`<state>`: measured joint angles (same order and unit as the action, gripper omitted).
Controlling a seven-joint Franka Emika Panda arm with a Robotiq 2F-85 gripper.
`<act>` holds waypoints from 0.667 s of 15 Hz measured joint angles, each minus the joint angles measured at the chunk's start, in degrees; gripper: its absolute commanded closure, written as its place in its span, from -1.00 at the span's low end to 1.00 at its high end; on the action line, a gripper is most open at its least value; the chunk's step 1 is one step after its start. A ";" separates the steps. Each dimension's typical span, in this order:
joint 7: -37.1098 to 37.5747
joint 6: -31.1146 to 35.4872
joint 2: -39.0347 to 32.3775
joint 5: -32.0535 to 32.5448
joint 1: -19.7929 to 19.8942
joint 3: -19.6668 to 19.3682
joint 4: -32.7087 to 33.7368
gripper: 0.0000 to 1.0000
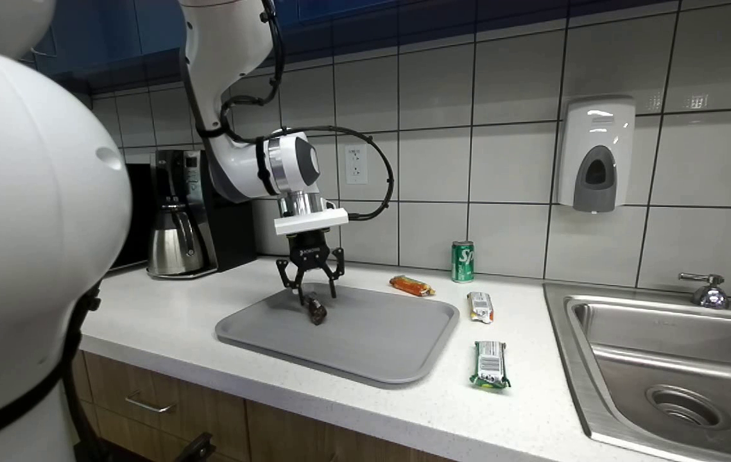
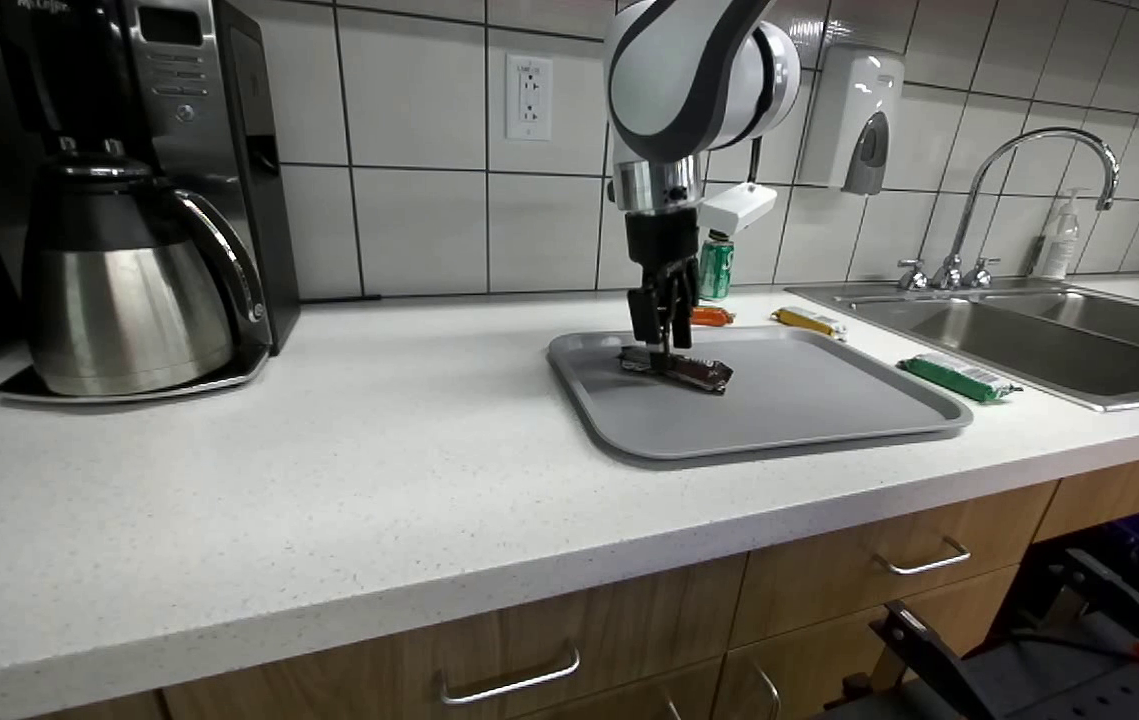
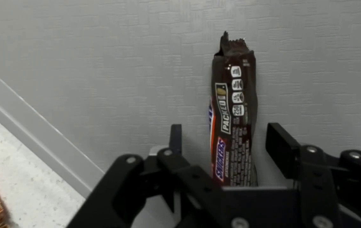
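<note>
1. Over the grey tray (image 1: pixel 371 346), my gripper (image 1: pixel 318 298) points down with its two fingers (image 3: pixel 282 150) standing apart, one on each side of a chocolate bar (image 3: pixel 234 110).
2. Between those fingers, the bar lies on the tray in a brown wrapper reading SNICKERS. The wrist view shows me a gap on either side of it, one narrower than the other. Whether my fingertips touch the tray, I cannot tell.
3. Beneath the tray is a pale counter (image 2: pixel 329 480). The bar sits nearer the tray's coffee-maker end than its sink end.
4. Just behind the tray lies an orange packet (image 1: pixel 411 285), and past it a green can (image 1: pixel 463 262) stands upright near the wall.
5. Beyond the sink end of the tray lie a yellow packet (image 2: pixel 809 320) and a green packet (image 2: pixel 961 378), apart from each other.
6. Farther that way is a steel sink (image 1: pixel 572 359) with a tap (image 2: pixel 949 272) behind it.
7. Well away at the opposite end, I see a coffee maker (image 2: pixel 184 90) holding a steel jug (image 2: pixel 129 310).
8. On the tiled wall (image 1: pixel 513 167) hang a white soap dispenser (image 1: pixel 598 151) and an outlet (image 1: pixel 357 164).
</note>
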<state>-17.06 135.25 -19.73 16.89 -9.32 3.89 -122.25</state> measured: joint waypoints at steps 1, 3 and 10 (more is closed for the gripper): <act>0.00 0.02 0.02 0.00 0.00 0.00 0.08 -1.00; 0.00 0.14 0.21 0.00 0.00 0.00 0.34 -1.00; 0.00 0.75 1.80 0.00 0.06 -0.01 1.97 -1.00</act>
<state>-17.06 136.00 -17.93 16.89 -9.27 3.88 -120.28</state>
